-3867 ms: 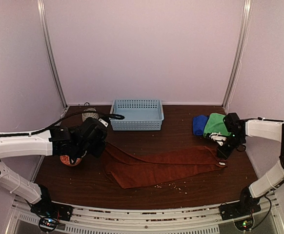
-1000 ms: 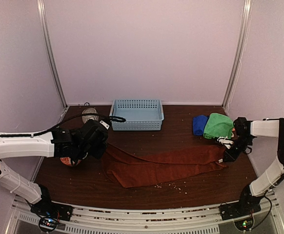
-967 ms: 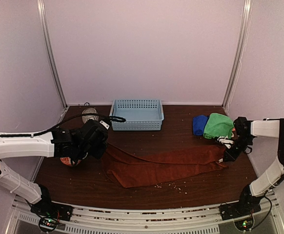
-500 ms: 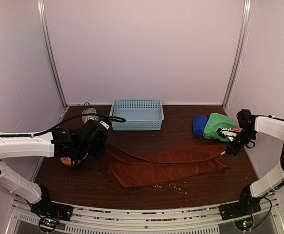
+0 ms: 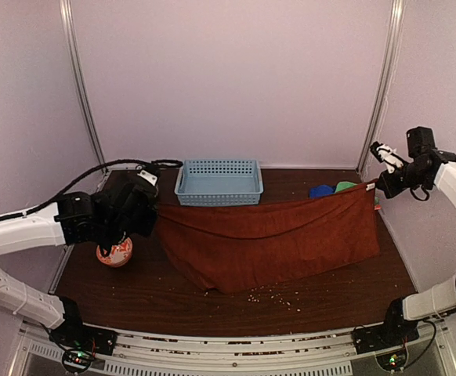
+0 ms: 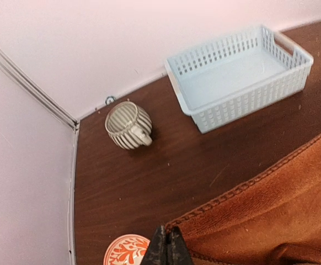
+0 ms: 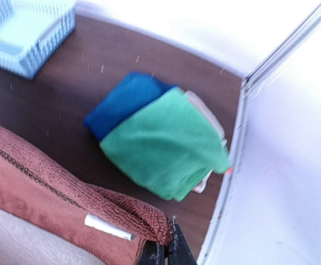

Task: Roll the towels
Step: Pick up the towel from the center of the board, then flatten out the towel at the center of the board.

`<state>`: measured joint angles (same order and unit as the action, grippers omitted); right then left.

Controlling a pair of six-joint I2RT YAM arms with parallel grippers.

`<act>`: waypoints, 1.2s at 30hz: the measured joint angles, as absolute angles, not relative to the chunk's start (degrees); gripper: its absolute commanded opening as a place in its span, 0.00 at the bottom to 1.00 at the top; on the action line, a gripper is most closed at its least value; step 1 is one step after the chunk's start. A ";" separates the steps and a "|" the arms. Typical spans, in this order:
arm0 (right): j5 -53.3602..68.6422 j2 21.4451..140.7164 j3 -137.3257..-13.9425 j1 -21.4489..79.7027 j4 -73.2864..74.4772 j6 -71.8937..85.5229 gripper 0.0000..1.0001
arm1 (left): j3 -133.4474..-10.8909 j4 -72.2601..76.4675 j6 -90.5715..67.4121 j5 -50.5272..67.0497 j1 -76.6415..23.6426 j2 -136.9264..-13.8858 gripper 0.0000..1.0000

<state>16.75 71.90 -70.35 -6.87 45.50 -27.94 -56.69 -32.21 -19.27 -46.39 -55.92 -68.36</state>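
Fingers (image 6: pixel 160 249) tight on rust-red towel (image 5: pixel 279 239)

No writing, brand or number can be read anywhere; the small white tag (image 7: pixel 108 227) sewn on the rust-red towel (image 7: pixel 39 193) shows no legible print.

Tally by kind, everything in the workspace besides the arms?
Towels: 3 (rust-red towel, green towel, blue towel)
Basket: 1
Mug: 1
Bowl: 1
Total: 6; pale edge under the green towel may be a fourth, unclear.
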 measured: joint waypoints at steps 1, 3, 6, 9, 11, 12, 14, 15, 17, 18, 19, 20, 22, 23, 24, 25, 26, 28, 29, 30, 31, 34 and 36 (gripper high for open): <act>17.06 70.72 -71.92 -7.07 45.56 -27.29 0.00 | -57.84 -32.49 -19.18 -46.52 -55.90 -67.13 0.00; 17.52 68.47 -74.26 -7.42 45.84 -26.30 0.00 | -60.64 -32.93 -18.48 -46.41 -55.92 -63.53 0.00; 17.89 63.99 -76.79 -7.77 47.57 -25.17 0.00 | -64.55 -34.89 -17.85 -45.58 -56.01 -58.65 0.00; 17.87 59.13 -77.38 -7.92 50.15 -25.08 0.00 | -67.83 -36.88 -17.32 -43.64 -56.84 -55.42 0.00; 17.76 55.37 -77.38 -7.92 52.36 -25.30 0.00 | -69.01 -38.30 -17.28 -42.13 -57.89 -53.49 0.00; 17.74 53.67 -77.41 -7.97 53.34 -25.56 0.00 | -69.30 -39.00 -17.28 -41.45 -58.35 -52.75 0.00; 17.72 50.04 -77.43 -8.05 55.35 -26.22 0.00 | -69.82 -40.71 -17.32 -39.83 -59.53 -51.29 0.00; 17.74 47.92 -77.43 -8.10 56.64 -26.74 0.00 | -69.87 -41.36 -17.47 -39.16 -60.23 -50.59 0.00; 17.76 44.60 -77.43 -8.12 58.74 -27.51 0.00 | -69.87 -42.61 -17.89 -38.26 -61.84 -49.39 0.00; 17.80 42.78 -77.43 -8.12 59.99 -27.94 0.00 | -69.87 -43.11 -18.17 -38.00 -62.72 -48.84 0.00; 17.85 41.17 -77.45 -8.14 60.93 -28.18 0.00 | -69.87 -43.79 -18.57 -37.60 -63.70 -48.14 0.00; 17.98 39.40 -77.49 -8.12 62.06 -28.38 0.00 | -69.91 -44.27 -18.90 -37.30 -64.49 -47.62 0.00; 18.24 37.50 -77.62 -8.14 63.92 -28.69 0.00 | -70.13 -44.93 -19.35 -36.97 -65.58 -46.92 0.00; 18.35 37.17 -77.65 -8.14 64.53 -28.75 0.00 | -70.26 -44.99 -19.51 -36.84 -65.91 -46.78 0.00; 18.52 37.08 -77.62 -8.14 65.30 -28.80 0.00 | -70.39 -45.04 -19.66 -36.82 -66.08 -46.68 0.00; 18.79 37.26 -77.47 -8.12 65.78 -28.82 0.00 | -70.46 -45.08 -19.73 -36.88 -66.11 -46.68 0.00; 19.00 37.50 -76.99 -8.14 65.95 -28.88 0.00 | -70.48 -45.12 -19.97 -37.28 -66.11 -46.85 0.00; 19.46 38.35 -74.89 -8.12 65.95 -29.26 0.00 | -69.73 -44.95 -21.30 -39.33 -66.08 -47.99 0.00; 19.57 39.03 -73.32 -8.12 65.76 -29.56 0.00 | -68.97 -44.77 -21.69 -40.14 -65.80 -48.77 0.00; 19.66 40.34 -71.00 -8.12 65.63 -29.85 0.00 | -67.48 -44.42 -22.26 -40.56 -64.71 -50.22 0.00; 19.64 41.82 -68.97 -8.12 65.36 -30.02 0.00 | -65.82 -43.86 -22.52 -40.51 -62.98 -52.10 0.00; 19.42 49.45 -62.02 -8.12 62.85 -30.28 0.00 | -58.76 -39.27 -22.50 -38.22 -55.24 -59.27 0.00; 19.03 56.14 -58.57 -8.12 60.55 -30.33 0.00 | -53.93 -35.48 -22.15 -35.97 -50.02 -64.47 0.00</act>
